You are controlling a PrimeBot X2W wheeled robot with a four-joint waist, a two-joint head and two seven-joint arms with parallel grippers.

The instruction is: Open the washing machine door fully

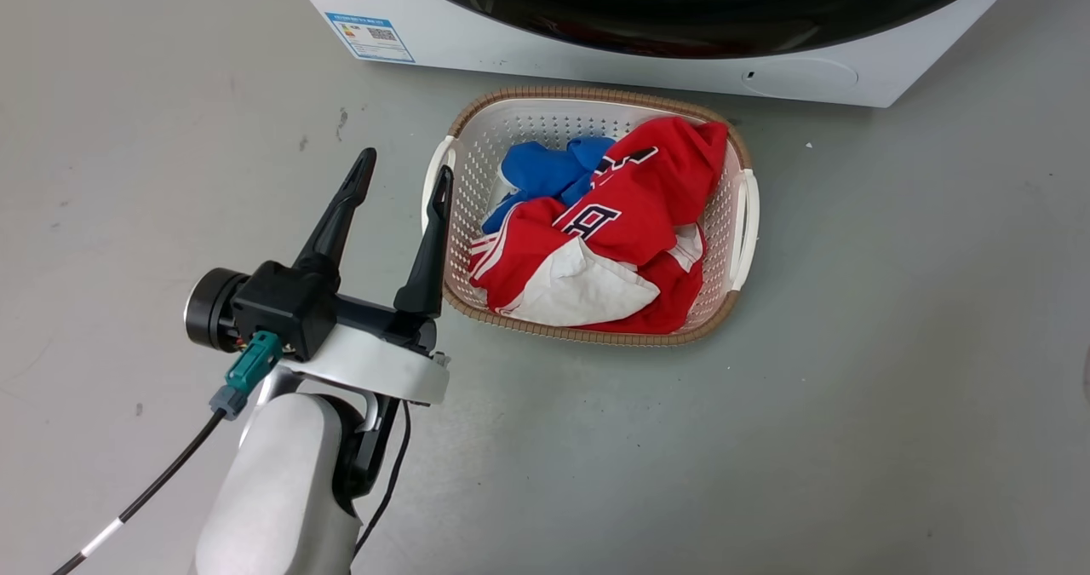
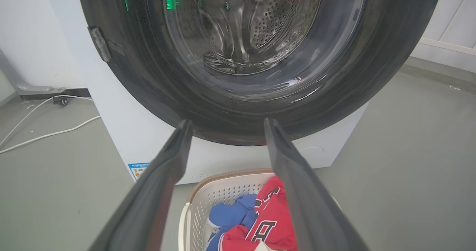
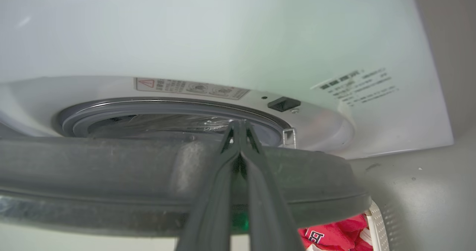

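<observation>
The white washing machine stands at the top of the head view, its glossy black washing machine door cut off by the frame. My left gripper is open over the floor, left of the basket, holding nothing. In the left wrist view its open fingers point at the door and its glass window. In the right wrist view the door stands slightly ajar from the machine front. My right gripper is shut, fingertips together over the door's rim in that gap.
A white laundry basket with red, white and blue clothes sits on the grey floor just before the machine. White cables lie on the floor left of the machine. A latch slot shows on the machine front.
</observation>
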